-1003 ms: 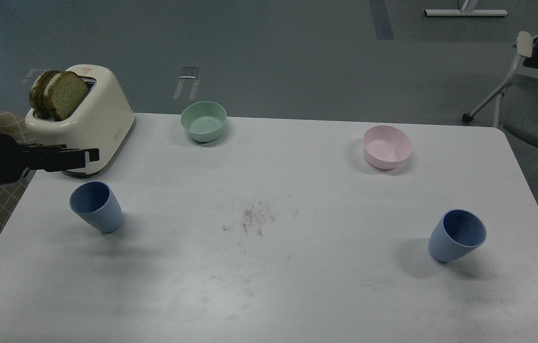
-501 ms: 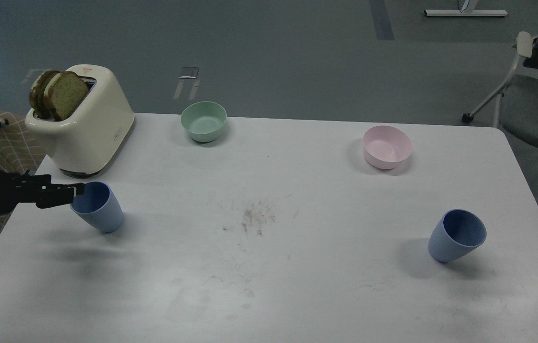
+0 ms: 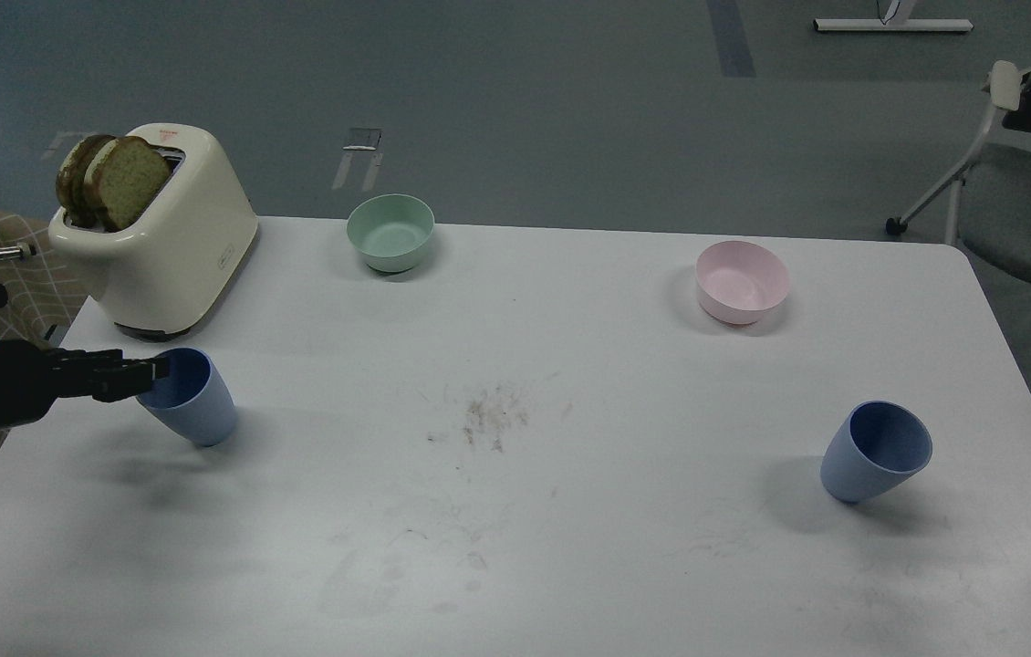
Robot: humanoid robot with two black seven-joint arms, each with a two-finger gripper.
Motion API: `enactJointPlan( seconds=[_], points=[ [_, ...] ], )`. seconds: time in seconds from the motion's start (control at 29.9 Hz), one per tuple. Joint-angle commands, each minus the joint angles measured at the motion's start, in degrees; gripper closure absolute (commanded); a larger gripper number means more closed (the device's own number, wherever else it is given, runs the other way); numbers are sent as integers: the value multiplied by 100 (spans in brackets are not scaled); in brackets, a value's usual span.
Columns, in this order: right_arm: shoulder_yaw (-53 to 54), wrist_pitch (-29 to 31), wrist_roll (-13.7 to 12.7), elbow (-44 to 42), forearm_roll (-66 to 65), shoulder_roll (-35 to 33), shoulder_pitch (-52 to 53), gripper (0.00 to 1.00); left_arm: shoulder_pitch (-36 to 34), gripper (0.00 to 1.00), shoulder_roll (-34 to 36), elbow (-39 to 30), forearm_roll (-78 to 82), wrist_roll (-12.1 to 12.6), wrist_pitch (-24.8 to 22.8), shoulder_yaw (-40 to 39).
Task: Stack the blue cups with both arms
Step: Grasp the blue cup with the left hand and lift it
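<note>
Two dusty-blue cups stand on the white table (image 3: 515,547). The left cup (image 3: 196,406) is at the left side, in front of the toaster. The right cup (image 3: 871,456) is at the right front. My left gripper (image 3: 153,371) comes in slanting down from the left edge, and its tip is at the left cup's rim, over the near-left lip. Its fingers (image 3: 128,374) show as one dark shape, so I cannot tell how they stand. Only a thin dark sliver shows at the right edge beside the right cup; my right gripper is out of view.
A cream toaster (image 3: 164,246) with two bread slices stands just behind the left cup. A mint-green bowl (image 3: 390,231) sits at the back centre and a pink bowl (image 3: 742,281) at the back right. Crumbs (image 3: 493,420) lie mid-table. A chair (image 3: 1017,173) stands beyond the right corner.
My left gripper dropped from in front of the toaster to the left cup's rim, then moved slightly right onto the rim. A dark sliver appeared at the right edge. The cups have not moved.
</note>
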Motion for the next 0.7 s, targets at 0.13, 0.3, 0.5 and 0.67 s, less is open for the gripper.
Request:
enactJointPlan(
  seconds=[0.13,0.3,0.5,0.67],
  points=[
    [-8,0,0,-27,0,1,-2,0,-26,97,-46,99,1,-134,-9,-2],
    [-8,0,9,-53,0,1,-11,0,-113,100,-37,12,2,-311,-9,-11],
    [-8,0,0,-62,0,1,-38,0,-816,100,33,-489,1,-311,-237,-20],
    [0,0,9,-71,0,-8,-46,0,-1562,100,-124,-990,246,-136,-632,-2]
  ],
)
